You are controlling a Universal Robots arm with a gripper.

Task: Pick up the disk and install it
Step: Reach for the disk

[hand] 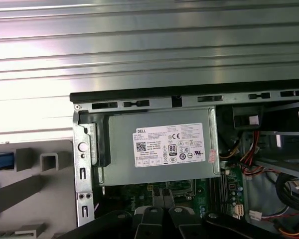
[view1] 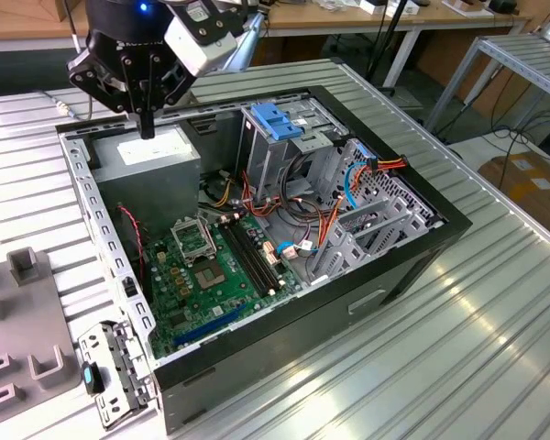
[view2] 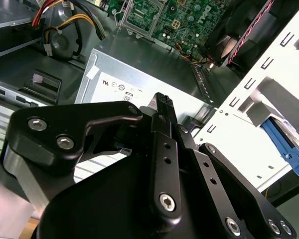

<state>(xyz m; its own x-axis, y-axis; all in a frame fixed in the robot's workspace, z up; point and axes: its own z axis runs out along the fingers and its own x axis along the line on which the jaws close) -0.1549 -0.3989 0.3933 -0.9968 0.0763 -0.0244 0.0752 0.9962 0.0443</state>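
My gripper point(view1: 148, 126) hangs over the back left corner of the open computer case point(view1: 412, 266), just above the grey power-supply box point(view1: 151, 156) with its white sticker. Its black fingers point(view2: 162, 104) stand together with nothing between them. In the first wrist view the power-supply box point(hand: 159, 144) lies straight below the gripper point(hand: 165, 213). What shows of the disk is a blue rail with a sliver of silver metal point(view2: 285, 144), lying outside the case past its white perforated flange point(view2: 249, 124). The same blue edge of the disk point(hand: 0, 162) lies beside a grey fixture.
The metal drive cage with a blue plastic latch point(view1: 280, 124) stands at the case's back. The green motherboard point(view1: 206, 270) and loose cables point(view1: 348, 192) cover the case floor. A grey fixture point(view1: 23, 275) and a loose bracket point(view1: 115, 371) lie on the ribbed metal table point(view1: 495, 302).
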